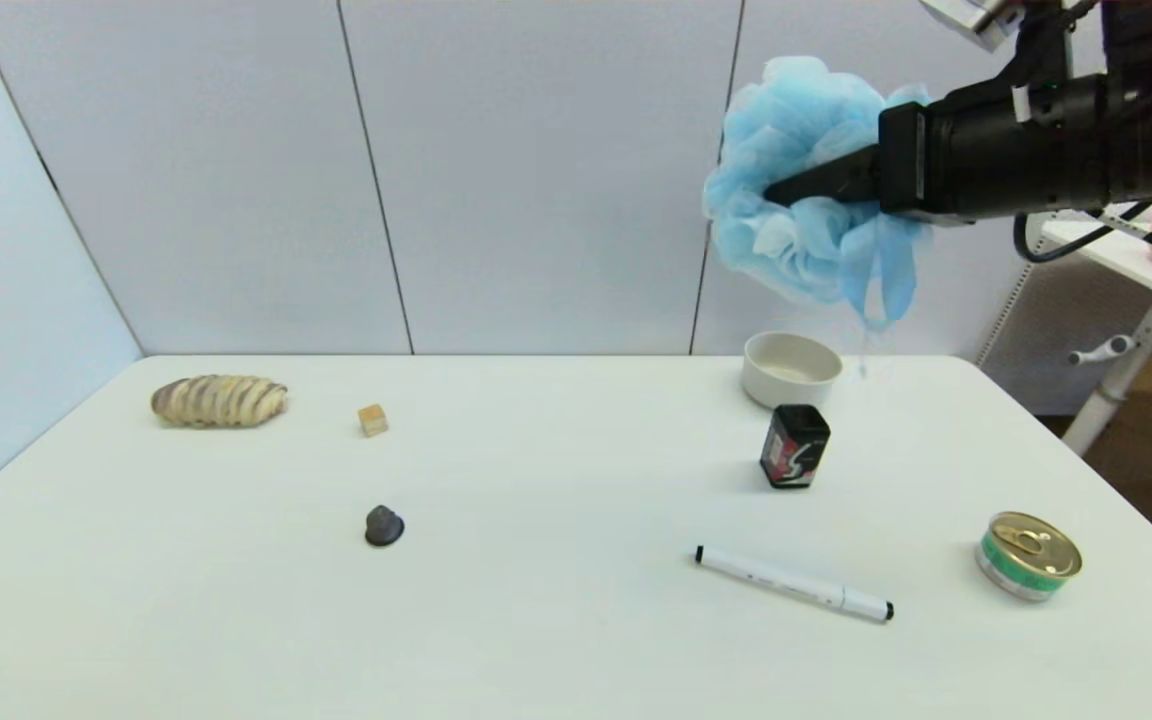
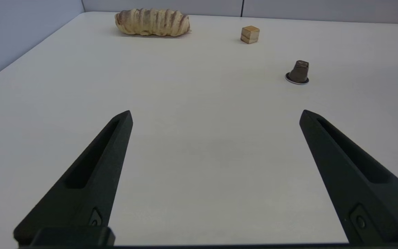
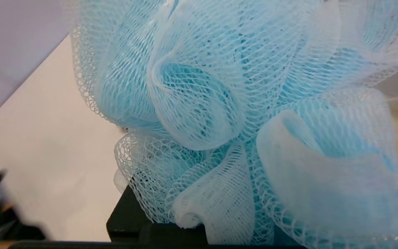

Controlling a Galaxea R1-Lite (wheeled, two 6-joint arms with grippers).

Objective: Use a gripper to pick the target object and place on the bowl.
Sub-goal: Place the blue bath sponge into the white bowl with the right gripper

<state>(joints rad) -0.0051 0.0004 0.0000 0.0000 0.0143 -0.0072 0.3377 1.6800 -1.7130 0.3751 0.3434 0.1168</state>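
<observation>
The fluffy light-blue mesh pouf (image 1: 806, 185) is soft netting bunched in big ruffles, with a ribbon hanging down, and the right claw (image 1: 786, 190) has its dark pointed fingers closed on it, holding it up in the air on the far right, above the small round off-white bowl (image 1: 791, 369) with thick straight walls. The left claw (image 2: 216, 116) hangs low over the smooth white tabletop (image 1: 556, 620) with its two black pointed fingers (image 2: 92, 180) spread wide apart, holding nothing.
</observation>
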